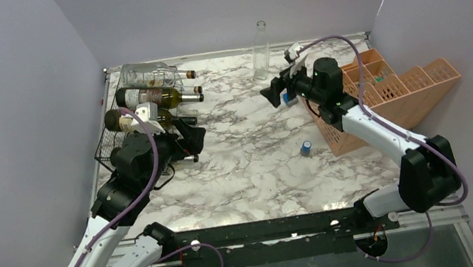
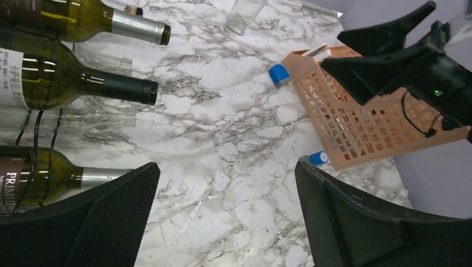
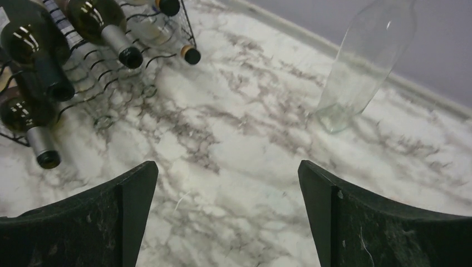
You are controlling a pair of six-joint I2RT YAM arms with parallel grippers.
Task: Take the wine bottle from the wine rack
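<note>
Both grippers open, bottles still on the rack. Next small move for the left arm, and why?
Probably ease the left gripper onto the neck of the nearest bottle in the rack: its jaws are open and empty, and that neck lies just beside one finger.

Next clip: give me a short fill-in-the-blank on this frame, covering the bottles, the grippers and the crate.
1. The clear glass bottle stands ____ on the marble table, away from the wine rack.
2. The left gripper and the right gripper both have their jaws ____.
3. The orange crate sits on the robot's ____ side.
4. The small cap near the crate is ____.
Missing words: upright; open; right; blue.
</note>
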